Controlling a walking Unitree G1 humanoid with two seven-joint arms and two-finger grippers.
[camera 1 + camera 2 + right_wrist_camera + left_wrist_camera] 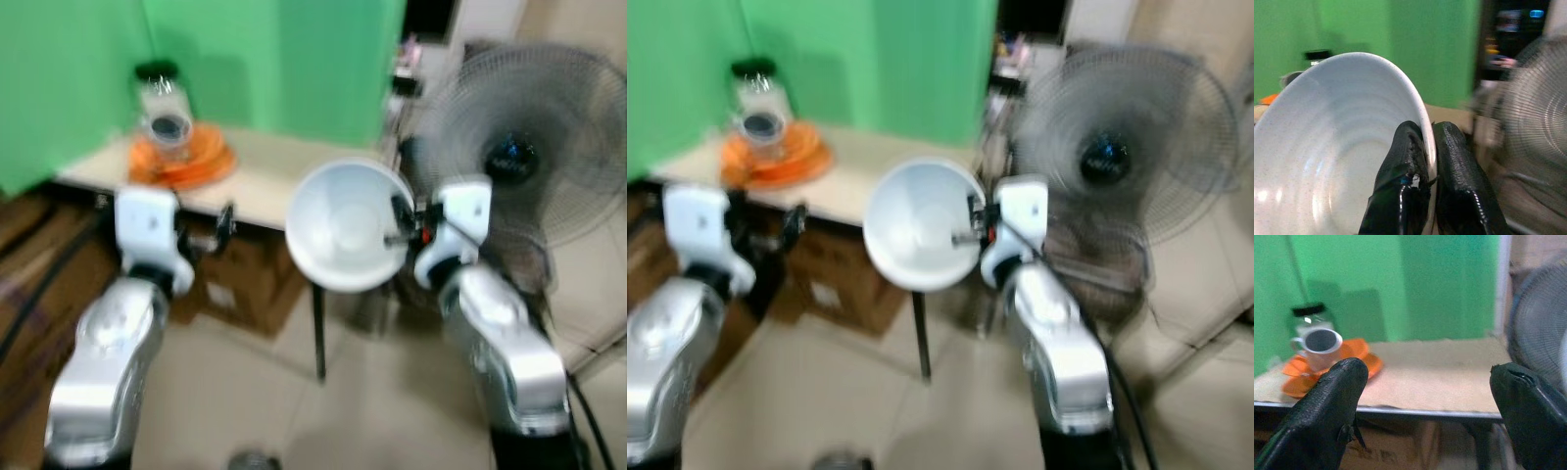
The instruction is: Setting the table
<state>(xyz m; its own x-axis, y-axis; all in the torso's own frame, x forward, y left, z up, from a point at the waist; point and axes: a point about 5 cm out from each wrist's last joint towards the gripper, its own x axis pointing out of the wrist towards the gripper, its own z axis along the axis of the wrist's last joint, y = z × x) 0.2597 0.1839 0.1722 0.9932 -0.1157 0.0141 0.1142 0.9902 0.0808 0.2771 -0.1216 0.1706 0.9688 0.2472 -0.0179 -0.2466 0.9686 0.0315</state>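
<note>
A white bowl hangs tilted in the air in front of the table's near corner, its hollow turned toward me. My right gripper is shut on its rim, one finger inside and one outside. The beige table stands against a green backdrop. On its far left lie orange plates with a white cup on them and a glass jar with a black lid behind. My left gripper is open and empty, held before the table's front edge.
A large standing fan is close on the right, beside my right arm. Cardboard boxes sit under the table. A thin black table leg drops below the bowl. The floor is pale tile.
</note>
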